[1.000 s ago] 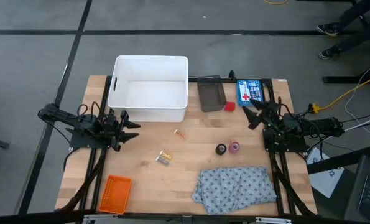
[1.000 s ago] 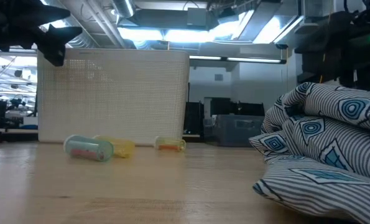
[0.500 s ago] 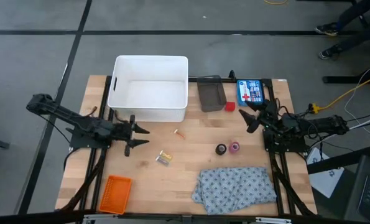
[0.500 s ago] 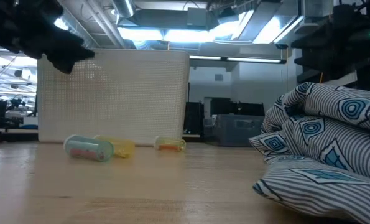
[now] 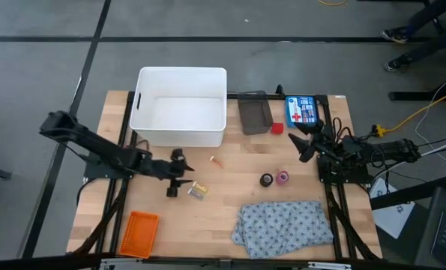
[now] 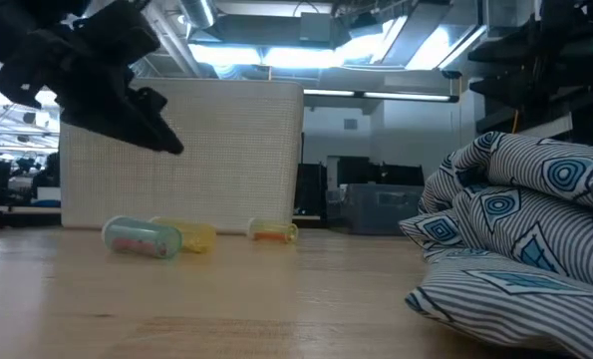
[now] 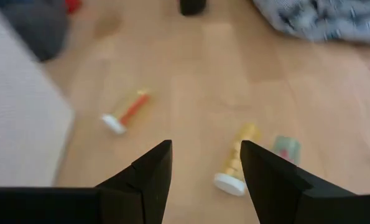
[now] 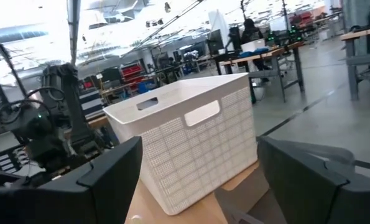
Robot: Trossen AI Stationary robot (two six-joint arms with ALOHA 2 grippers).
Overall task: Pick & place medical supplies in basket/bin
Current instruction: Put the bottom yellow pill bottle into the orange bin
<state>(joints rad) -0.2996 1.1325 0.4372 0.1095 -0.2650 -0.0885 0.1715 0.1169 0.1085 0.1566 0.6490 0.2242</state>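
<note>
Overhead, table-level and two wrist views, all sharing the white tub (image 5: 180, 114)

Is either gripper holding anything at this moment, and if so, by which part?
Nothing is held. The left gripper hangs open and empty above the small yellow vial on the table; the right gripper waits open and empty near the red block.

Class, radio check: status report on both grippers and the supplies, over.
Left gripper open, above the small vials. Right gripper open, waiting at table's right. Orange basket holds nothing visible. Nothing blocking.

Orange basket (image 5: 139, 233) lies flat at table corner; grey cloth (image 5: 284, 223) crumpled opposite.
</note>
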